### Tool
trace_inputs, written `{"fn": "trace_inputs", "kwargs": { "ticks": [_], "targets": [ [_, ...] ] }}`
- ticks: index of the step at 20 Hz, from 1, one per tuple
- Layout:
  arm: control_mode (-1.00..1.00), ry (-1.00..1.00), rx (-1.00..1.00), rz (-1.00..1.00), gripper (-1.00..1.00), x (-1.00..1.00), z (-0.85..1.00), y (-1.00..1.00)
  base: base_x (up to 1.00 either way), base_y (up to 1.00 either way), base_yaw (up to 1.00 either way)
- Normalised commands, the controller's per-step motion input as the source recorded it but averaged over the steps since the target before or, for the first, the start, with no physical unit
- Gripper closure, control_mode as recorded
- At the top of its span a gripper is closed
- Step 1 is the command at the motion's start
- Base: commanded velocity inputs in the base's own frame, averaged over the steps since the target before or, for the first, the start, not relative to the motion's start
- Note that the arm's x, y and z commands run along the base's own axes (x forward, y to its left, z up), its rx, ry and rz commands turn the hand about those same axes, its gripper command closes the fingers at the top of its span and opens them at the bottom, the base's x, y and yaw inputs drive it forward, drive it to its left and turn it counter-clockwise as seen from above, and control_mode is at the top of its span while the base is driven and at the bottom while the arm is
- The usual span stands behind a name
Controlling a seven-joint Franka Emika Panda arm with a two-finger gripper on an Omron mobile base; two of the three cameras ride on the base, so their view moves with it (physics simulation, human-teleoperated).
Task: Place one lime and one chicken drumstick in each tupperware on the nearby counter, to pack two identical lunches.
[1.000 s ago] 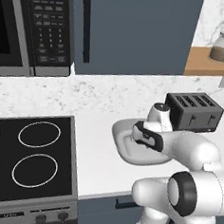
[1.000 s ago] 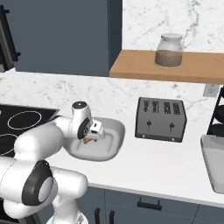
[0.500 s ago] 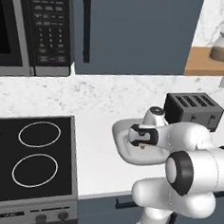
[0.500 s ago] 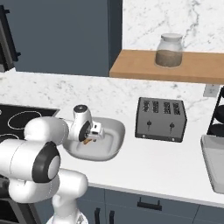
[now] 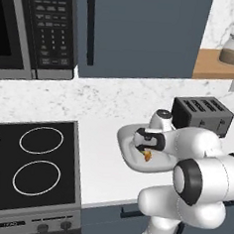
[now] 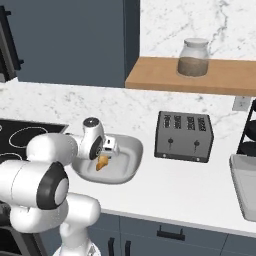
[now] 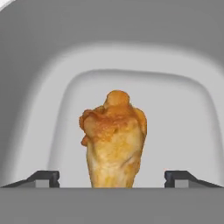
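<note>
Over the rounded-square grey tub (image 6: 125,150), the gripper (image 6: 103,156) hangs low with its jaws spread wide; in the hand view both fingertips (image 7: 43,177) stand well apart and neither touches anything. Between them lies a drumstick (image 7: 113,138), golden-brown, apparently resting on the tub's floor rather than gripped. Its long axis runs straight away from the hand, thick knobbly end farthest. It looks already let go, so the likely next move is a lift straight up, clear of the rim. Beyond the tub, on the white counter (image 6: 185,180), sits a dark toaster (image 6: 184,136). The grey tray (image 6: 246,185) lies at the far right edge.
</note>
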Motion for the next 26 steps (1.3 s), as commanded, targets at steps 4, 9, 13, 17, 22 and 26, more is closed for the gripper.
{"fn": "trace_inputs", "kwargs": {
  "ticks": [4,9,13,17,22,26],
  "targets": [
    [-1.00,-0.23,0.00,0.00,-1.00,-0.50,0.76,-0.12,0.00,0.00,0.00],
    [-1.00,-0.09,0.00,0.00,-1.00,-0.97,0.47,-0.17,0.00,0.00,0.00],
    [-1.00,0.00,0.00,0.00,-1.00,-0.86,0.24,0.11,0.00,0.00,0.00],
    [-1.00,-0.07,-0.07,0.01,-1.00,-0.84,0.05,0.38,0.00,0.00,0.00],
    [1.00,-0.01,-0.02,0.00,-1.00,-0.19,0.00,0.06,-0.64,0.10,0.01],
    [1.00,0.00,0.00,0.00,-1.00,0.00,0.00,0.00,-0.68,-0.39,-0.01]
  ]
}}
